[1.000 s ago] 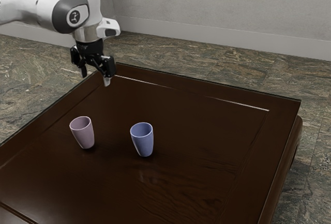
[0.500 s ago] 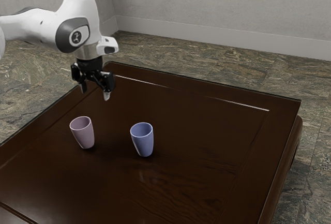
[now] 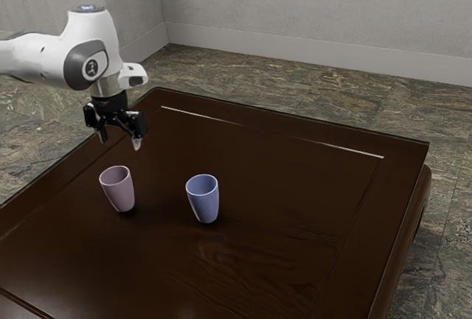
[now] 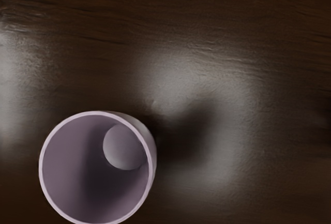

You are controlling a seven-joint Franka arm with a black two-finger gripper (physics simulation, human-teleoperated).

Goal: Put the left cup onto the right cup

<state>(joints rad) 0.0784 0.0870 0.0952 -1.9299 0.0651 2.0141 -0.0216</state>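
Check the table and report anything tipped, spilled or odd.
Nothing stands out. The mauve cup and the blue cup both stand upright and apart on the wooden table, no spill around them. The open tool hovers above the mauve cup, touching nothing.

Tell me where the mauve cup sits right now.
The mauve cup stands upright on the dark table at the exterior view's left, the blue cup beside it on that view's right, the open gripper above it, apart.

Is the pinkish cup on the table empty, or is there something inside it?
Empty. The wrist view looks down into the pinkish cup, and its bare bottom is visible.
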